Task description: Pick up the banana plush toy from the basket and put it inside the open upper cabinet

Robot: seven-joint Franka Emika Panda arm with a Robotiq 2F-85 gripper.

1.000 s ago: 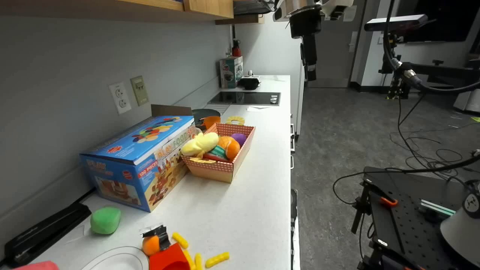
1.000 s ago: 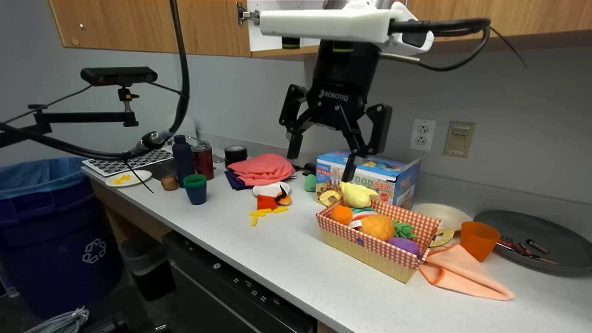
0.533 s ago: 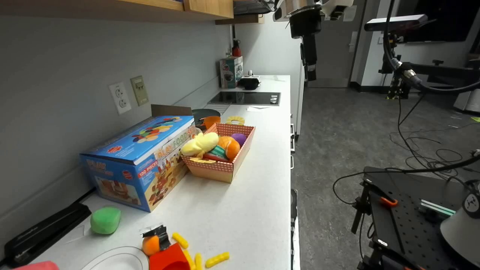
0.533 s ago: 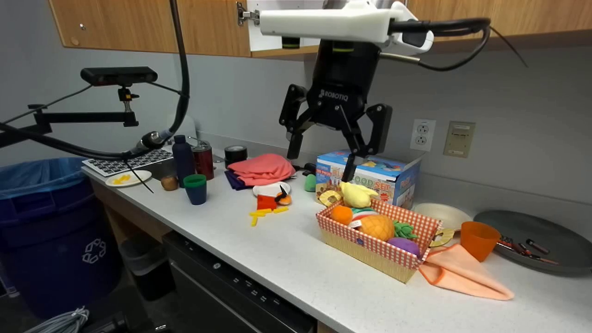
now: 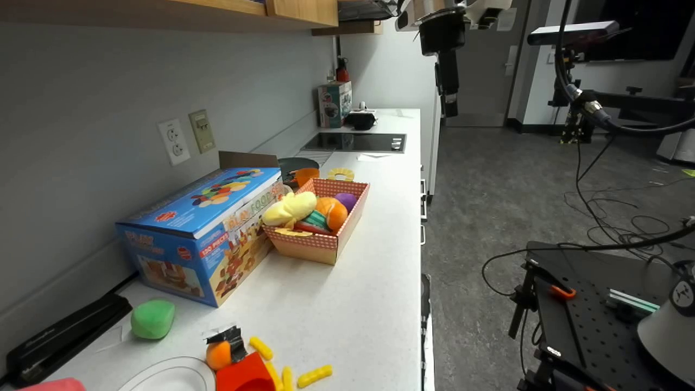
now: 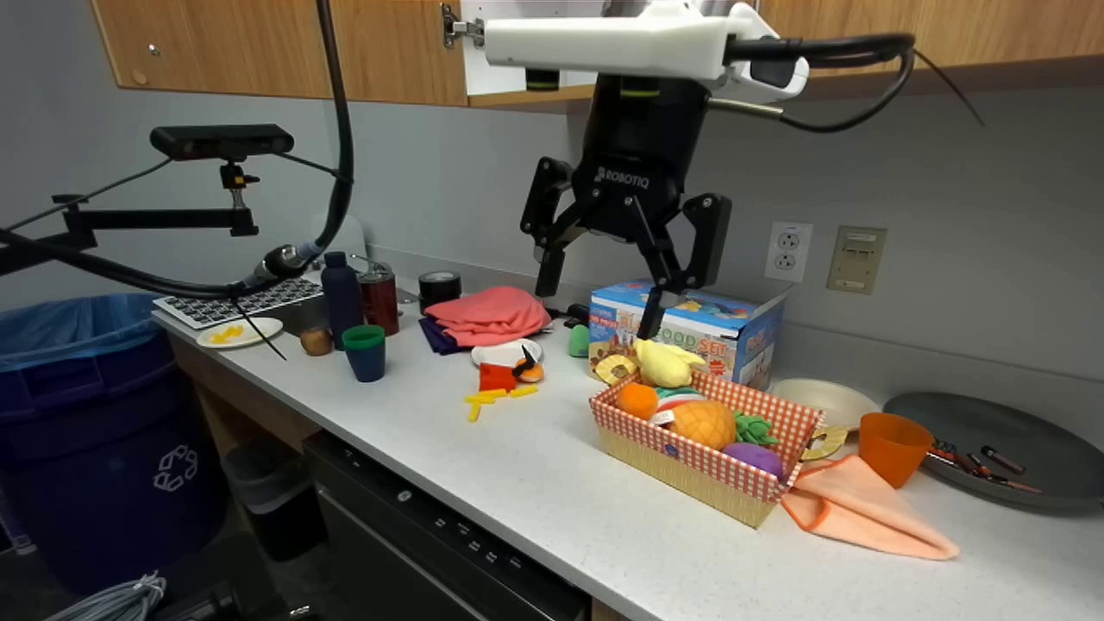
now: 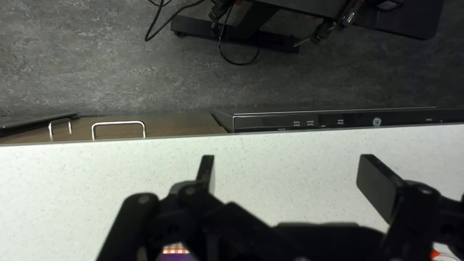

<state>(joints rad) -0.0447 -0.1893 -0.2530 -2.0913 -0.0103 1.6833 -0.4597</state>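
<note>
In the basket [image 6: 681, 470], the banana plush [image 6: 662, 366] lies lower than the wide-spread claw [image 6: 599, 307].

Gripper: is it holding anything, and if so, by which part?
Nothing is held: the gripper is open, nothing between its jaws; the yellow plush toy rests at a corner of the basket.

Bright surface [image 7: 90, 181], dim floor [image 7: 90, 72]
In the wrist view, fingers [image 7: 377, 186] blur toward the lower edge; in an exterior view the wall [image 5: 103, 103] sits in grey shade.
</note>
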